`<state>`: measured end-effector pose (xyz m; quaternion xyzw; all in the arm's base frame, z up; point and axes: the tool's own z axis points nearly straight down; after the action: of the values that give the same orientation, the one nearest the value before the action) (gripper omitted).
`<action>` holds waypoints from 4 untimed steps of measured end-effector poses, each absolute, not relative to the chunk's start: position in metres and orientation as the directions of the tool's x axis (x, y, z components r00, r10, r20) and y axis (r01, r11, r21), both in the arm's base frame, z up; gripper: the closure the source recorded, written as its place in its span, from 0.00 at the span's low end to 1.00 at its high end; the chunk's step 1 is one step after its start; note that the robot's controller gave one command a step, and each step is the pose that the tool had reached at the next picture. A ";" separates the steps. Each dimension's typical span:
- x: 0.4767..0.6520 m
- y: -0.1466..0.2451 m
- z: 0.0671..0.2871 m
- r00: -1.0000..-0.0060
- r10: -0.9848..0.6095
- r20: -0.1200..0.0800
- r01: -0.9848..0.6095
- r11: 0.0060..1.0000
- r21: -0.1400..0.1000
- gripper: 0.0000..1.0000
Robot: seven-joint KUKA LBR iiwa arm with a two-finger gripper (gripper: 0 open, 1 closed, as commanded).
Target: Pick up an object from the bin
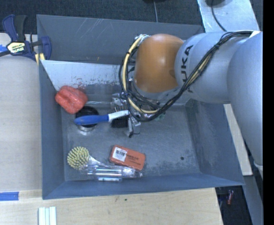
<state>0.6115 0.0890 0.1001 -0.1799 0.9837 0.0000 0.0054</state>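
Where the gripper (pixel 129 121) hangs over a smooth blue-handled brush (pixel 94 120), closure impossible to tell, metal bin (pixel 50 139)

Silver-grey KUKA arm (pixel 221 69), orange wrist cover (pixel 156 62), looped black-and-yellow cables (pixel 127 74)

In the bin (pixel 198 144), a crumpled lump (pixel 71 99) lies at the back left of the floor. Just before it sits a small disc (pixel 88 110). A handled tool (pixel 94 120) lies crosswise along the disc's near side, its right end at the gripper (pixel 130 125) (mid-bin; contact cannot be told). Near the front wall lies a bristle brush (pixel 78 157) on the left, with a flat box (pixel 127 157) just right of its head.
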 end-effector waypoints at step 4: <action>0.625 0.075 0.088 -0.832 -0.555 -0.014 -0.555 0.832 -0.005 1.00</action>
<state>0.6251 0.0751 0.0884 -0.2898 0.9570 -0.0003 0.0075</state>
